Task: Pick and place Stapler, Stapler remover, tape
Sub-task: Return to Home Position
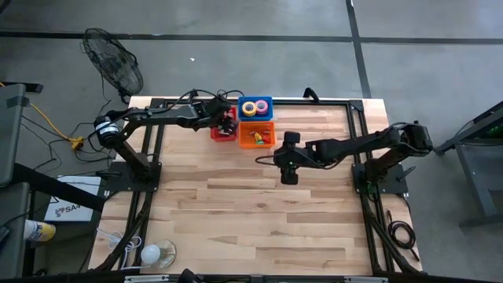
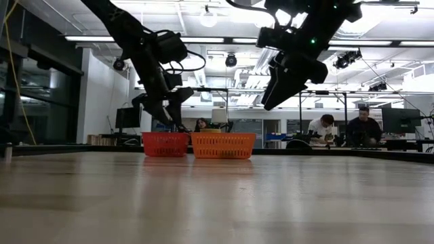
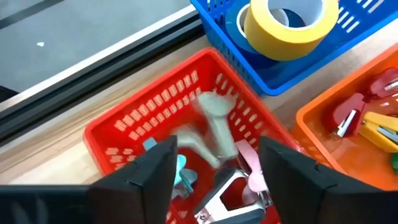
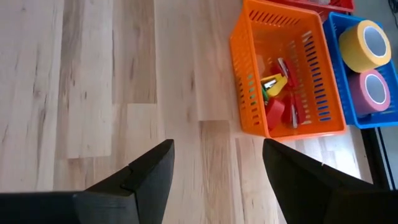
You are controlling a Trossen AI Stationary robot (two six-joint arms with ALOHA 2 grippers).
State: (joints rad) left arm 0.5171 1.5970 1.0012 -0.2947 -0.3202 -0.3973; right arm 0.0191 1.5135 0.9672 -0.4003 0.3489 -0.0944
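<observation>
Three bins stand clustered on the table point(image 1: 236, 212): red bin point(image 1: 223, 132), orange bin point(image 1: 257, 134) and blue bin point(image 1: 256, 108).

Left gripper point(image 1: 225, 116): hovers directly over the red bin, raised above its rim in the low view. Its fingers point(image 3: 155, 177) are spread wide and carry nothing.

White remover point(image 3: 214, 124): shows blurred straight below the left gripper, between its two fingers and clear of both, within the red bin's walls. Whether it rests on the bin floor cannot be told. A pink remover point(image 3: 250, 169) and a blue remover point(image 3: 181, 174) lie in the same bin.

Yellow tape point(image 3: 289, 22): lies in the blue bin just beyond the left gripper, on top of a blue roll point(image 3: 239, 25). A pink roll point(image 4: 374, 89) lies beside it.

Red stapler point(image 3: 348, 111): lies in the orange bin, off to the side of the left gripper, close against a yellow stapler point(image 3: 379, 127).

Right gripper point(image 1: 288, 161): hangs over bare table, well above the surface in the low view. Its fingers point(image 4: 149, 177) are parted and empty. The orange bin sits ahead of it and apart from it, with the blue bin beyond that.

Three people point(image 2: 324, 127) show in the room behind the table.
</observation>
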